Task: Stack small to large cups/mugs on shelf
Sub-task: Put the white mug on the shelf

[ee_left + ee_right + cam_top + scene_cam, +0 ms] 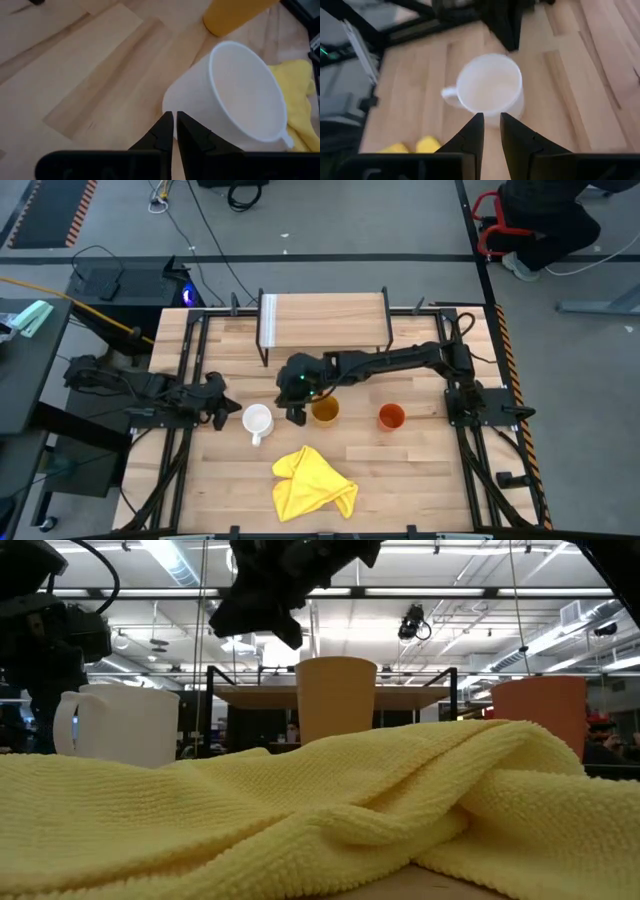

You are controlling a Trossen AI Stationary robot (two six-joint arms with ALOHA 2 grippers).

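Note:
The white mug (257, 419) stands upright on the table, its handle (256, 440) toward the near edge. The yellow-orange cup (324, 411) and the red-orange cup (391, 417) stand to its right, mouths up. The shelf (322, 320) sits on black legs at the far edge. My left gripper (228, 407) is shut, low, just left of the mug (235, 95). My right gripper (296, 402) hovers between the mug (490, 90) and the yellow-orange cup, fingers a little apart and holding nothing. My left gripper (174, 125) comes slanting down from the table's left, its shut fingertips right at the lower outer wall (172, 102) of the white mug. I cannot tell whether they touch it. The mug stands upright on the table.
A crumpled yellow cloth (312, 483) lies near the table's near edge and fills the foreground of the low view (330, 810). Black frame rails (190, 370) run along both sides of the table. Bare wood lies between the cups and the shelf.

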